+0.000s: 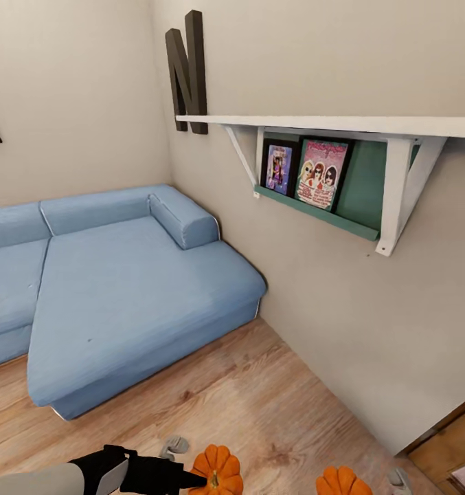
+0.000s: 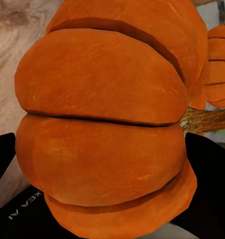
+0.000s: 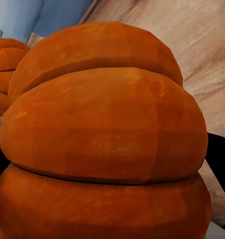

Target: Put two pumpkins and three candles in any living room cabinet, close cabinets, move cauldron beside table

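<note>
Blue sofa (image 1: 122, 289) sits in the corner ahead, wood floor (image 1: 259, 399) in front of it; white wall shelf (image 1: 342, 127) with 2 framed pictures (image 1: 308, 172) and a dark letter N (image 1: 187, 72) on the right wall. Brown cabinet (image 1: 452, 440) edge at lower right. Left arm (image 1: 88, 474) reaches in low from the left, left gripper (image 2: 100, 164) clamped on pumpkin 1 (image 1: 218, 471), black fingers (image 2: 204, 169) flanking it. Right gripper (image 3: 105, 169) holds pumpkin 2 (image 1: 343, 481), dark finger (image 3: 219, 164) at its side. Both pumpkins bright orange, ribbed, held low above the floor.
</note>
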You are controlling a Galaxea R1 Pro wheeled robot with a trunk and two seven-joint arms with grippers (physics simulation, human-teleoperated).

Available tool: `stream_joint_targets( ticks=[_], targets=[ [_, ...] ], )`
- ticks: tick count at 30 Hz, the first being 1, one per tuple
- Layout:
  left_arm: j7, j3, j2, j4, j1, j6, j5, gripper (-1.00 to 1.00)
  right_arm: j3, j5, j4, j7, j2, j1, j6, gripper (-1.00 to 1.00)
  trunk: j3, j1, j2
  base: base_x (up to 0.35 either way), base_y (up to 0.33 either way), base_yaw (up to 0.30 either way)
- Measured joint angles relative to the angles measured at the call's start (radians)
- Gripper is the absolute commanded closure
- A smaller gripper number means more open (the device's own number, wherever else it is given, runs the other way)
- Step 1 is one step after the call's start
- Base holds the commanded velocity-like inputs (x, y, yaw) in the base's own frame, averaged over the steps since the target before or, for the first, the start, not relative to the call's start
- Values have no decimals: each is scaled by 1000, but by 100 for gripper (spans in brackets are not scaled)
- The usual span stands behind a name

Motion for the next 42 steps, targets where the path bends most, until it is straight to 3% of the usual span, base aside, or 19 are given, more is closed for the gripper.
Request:
stream_joint_targets(
  ticks=[25,42],
  targets=[
    [0,0,-1,0,0,0,0,100,0,-1,0,2,0,0,0,100,62,-96,175,-2,0,-263],
    [0,0,0,-1,0,0,0,100,-1,-1,0,2,0,0,0,100,105,-161,294,-151,116,-265]
  ],
)
